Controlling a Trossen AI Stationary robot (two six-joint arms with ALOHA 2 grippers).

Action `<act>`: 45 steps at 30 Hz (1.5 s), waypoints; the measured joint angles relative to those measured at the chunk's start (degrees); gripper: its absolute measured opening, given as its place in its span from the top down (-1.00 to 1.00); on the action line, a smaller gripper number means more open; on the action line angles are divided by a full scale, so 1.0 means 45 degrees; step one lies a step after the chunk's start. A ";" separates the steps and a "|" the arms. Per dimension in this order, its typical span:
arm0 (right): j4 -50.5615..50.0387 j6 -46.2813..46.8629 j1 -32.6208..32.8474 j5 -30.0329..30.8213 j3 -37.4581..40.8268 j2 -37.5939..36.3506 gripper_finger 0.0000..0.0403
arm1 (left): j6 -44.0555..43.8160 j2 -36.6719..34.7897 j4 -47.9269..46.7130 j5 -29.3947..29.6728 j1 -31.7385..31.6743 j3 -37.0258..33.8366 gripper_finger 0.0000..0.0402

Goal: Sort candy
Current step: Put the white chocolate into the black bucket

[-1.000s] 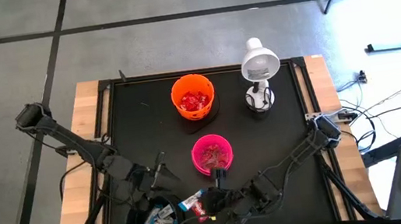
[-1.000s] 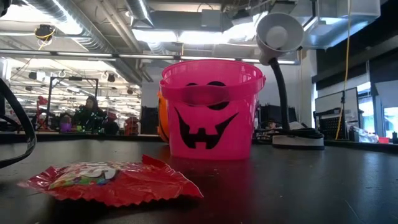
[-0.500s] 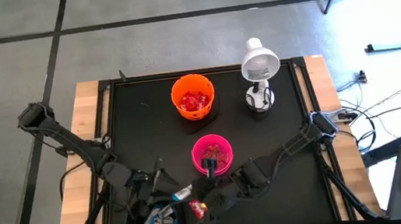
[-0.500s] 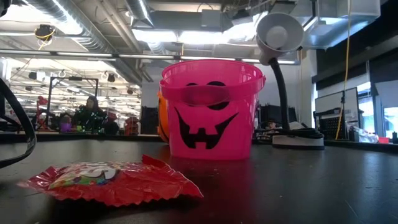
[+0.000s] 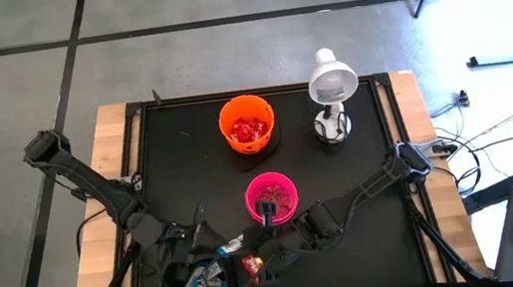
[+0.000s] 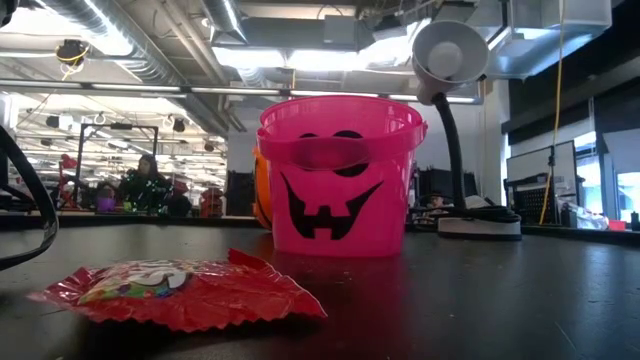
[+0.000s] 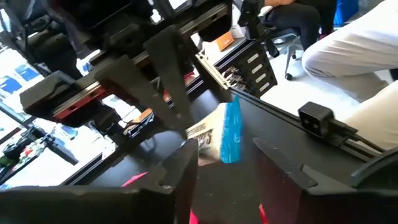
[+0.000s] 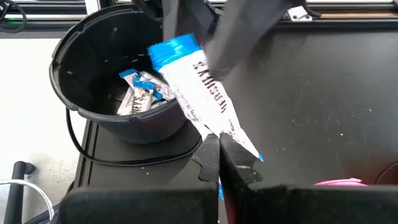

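Note:
A blue-and-white wrapped candy (image 8: pixel 196 81) is held off the table just beside the black bowl (image 8: pixel 81 93), which has several blue-and-white candies (image 8: pixel 143 93) in it. My right gripper (image 8: pixel 219 142) is shut on this candy. My left gripper (image 7: pixel 227 155) is open, one finger on either side of the candy's blue end (image 7: pixel 231 130); I cannot tell whether it touches it. A red candy (image 6: pixel 180 290) lies flat on the table near the grippers (image 5: pixel 251 265). The pink bowl (image 5: pixel 271 198) and the orange bowl (image 5: pixel 248 125) hold reddish candies. My right gripper pinches the blue-and-white candy by one end of its wrapper (image 8: pixel 227 127) between its two fingers, coming level from the table's right. The candy is lifted clear, and its free blue end (image 8: pixel 171 48) sticks out toward the black bowl and my left gripper.
A white desk lamp (image 5: pixel 331 88) stands at the far right of the black mat. In the low view the pink bowl (image 6: pixel 340 175) stands in front of the orange one. Wooden table edges (image 5: pixel 99 236) flank the mat. People sit in the room behind.
My right gripper has carried the blue-and-white candy toward the table's left and slightly toward its far edge, up to my left gripper beside the black bowl. The red candy on the table has stayed where it was.

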State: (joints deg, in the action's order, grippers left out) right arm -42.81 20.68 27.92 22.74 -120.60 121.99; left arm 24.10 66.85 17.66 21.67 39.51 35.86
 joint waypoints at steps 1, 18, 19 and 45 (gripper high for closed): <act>-0.0005 -0.0007 -0.0063 -0.0016 0.0000 0.0000 1.00 | 0.0000 0.0000 0.0001 -0.0002 0.0046 0.0000 0.34; 0.0233 -0.0030 -0.0233 -0.0432 0.0015 0.0000 1.00 | 0.0019 0.0000 0.0021 0.0077 0.0092 0.0000 0.98; 0.0233 -0.0022 -0.0233 -0.0432 0.0011 0.0000 1.00 | 0.0019 0.0000 0.0021 0.0078 0.0092 0.0000 0.98; -0.2542 0.1958 0.1792 0.0314 -0.0869 -0.0010 0.05 | -0.5136 -0.1218 -0.8809 -0.2930 0.1816 0.3843 1.00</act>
State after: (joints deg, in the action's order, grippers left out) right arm -54.25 29.49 35.99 24.15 -124.51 121.95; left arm 0.98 61.37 -21.98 8.49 47.68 53.15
